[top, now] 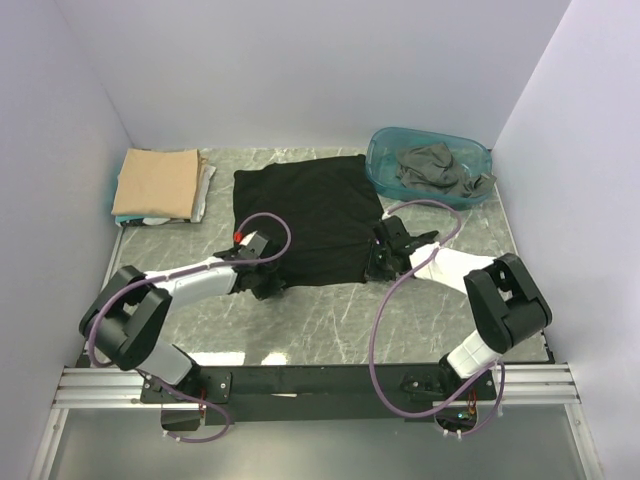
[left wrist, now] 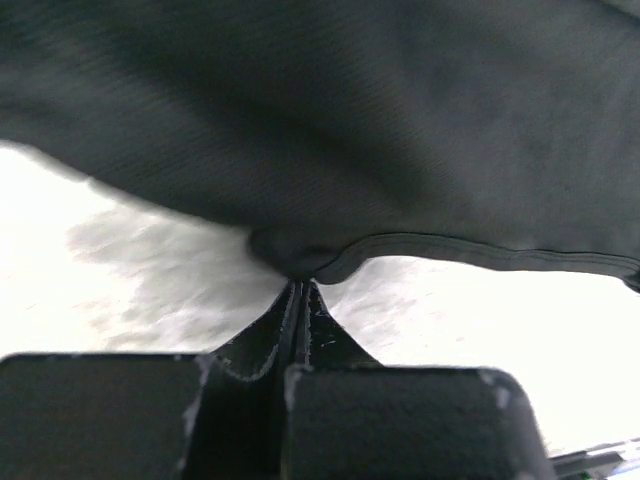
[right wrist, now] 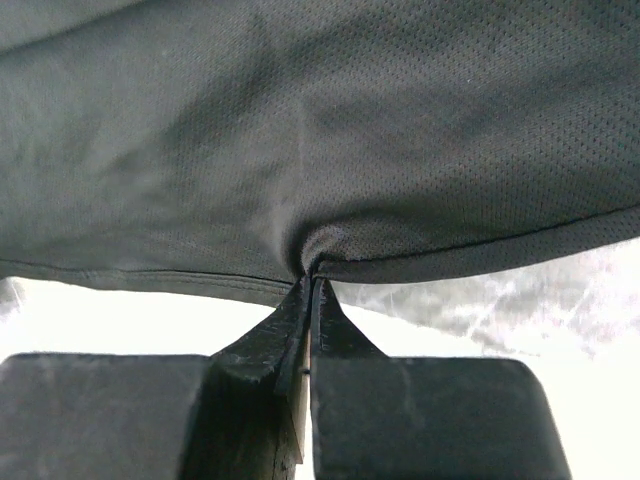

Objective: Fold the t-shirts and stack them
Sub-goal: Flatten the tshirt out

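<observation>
Black cloth t-shirt (top: 305,215) pinched at both near corners.
It lies spread mid grey marble worktop (top: 330,320), a folded tan t-shirt (top: 155,180) at 10 o'clock; my left gripper (left wrist: 300,285) is clenched on the black hem's 7 o'clock corner, my right gripper (right wrist: 310,272) on the 5 o'clock one.

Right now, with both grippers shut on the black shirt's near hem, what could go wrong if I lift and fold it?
1. The left gripper and right gripper each pinch only a thin bit of hem on the black t-shirt, so either could slip on lifting.
2. The shirt's far right corner lies close beside the teal tub, so carried cloth might drag or nudge it.
3. The left pinch bunches the hem, so the fold may come out uneven.
</observation>
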### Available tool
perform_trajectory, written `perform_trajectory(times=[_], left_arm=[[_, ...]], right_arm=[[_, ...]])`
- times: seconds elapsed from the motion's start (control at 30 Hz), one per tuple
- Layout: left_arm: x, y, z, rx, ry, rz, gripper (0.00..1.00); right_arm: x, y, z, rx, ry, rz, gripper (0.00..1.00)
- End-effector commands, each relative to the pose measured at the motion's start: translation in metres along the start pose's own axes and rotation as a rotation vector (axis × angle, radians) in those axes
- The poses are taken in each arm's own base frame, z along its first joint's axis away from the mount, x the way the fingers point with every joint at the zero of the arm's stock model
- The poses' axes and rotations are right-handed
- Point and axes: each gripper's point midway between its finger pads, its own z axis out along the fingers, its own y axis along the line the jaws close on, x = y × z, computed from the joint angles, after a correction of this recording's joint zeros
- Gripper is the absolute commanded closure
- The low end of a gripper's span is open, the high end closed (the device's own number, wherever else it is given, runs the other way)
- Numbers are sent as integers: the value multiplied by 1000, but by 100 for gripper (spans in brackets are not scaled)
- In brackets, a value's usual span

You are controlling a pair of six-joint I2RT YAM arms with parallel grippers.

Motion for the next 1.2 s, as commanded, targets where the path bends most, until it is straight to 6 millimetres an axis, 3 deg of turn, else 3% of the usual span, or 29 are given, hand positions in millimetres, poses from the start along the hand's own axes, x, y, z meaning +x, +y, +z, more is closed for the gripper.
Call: perform_trajectory(times=[0.0, 0.3, 0.63, 0.8, 0.97, 1.0, 1.1, 1.13, 1.17], left_arm=[[-1, 17, -15, -24, -49, 38, 99], [22, 23, -46, 13, -18, 57, 99], [94, 40, -66, -18, 182, 81, 99], [127, 40, -81, -15, 273, 107, 99], [154, 48, -91, -48, 338, 134, 99], [157, 53, -92, -75, 339, 138, 99], [150, 48, -92, -84, 295, 133, 99], [139, 35, -93, -57, 242, 139, 90], [132, 29, -94, -54, 205, 144, 79]], right_arm=[[16, -9, -9, 31, 21, -18, 100], [42, -21, -36, 51, 71, -53, 100], [85, -39, -66, 69, 156, -45, 100], [110, -54, -72, 95, 213, -23, 100], [122, -61, -77, 96, 232, -22, 97], [124, -61, -77, 92, 234, -22, 95], [113, -56, -79, 82, 187, -20, 71], [109, -55, -82, 76, 168, -20, 50], [101, -51, -86, 73, 141, -24, 43]])
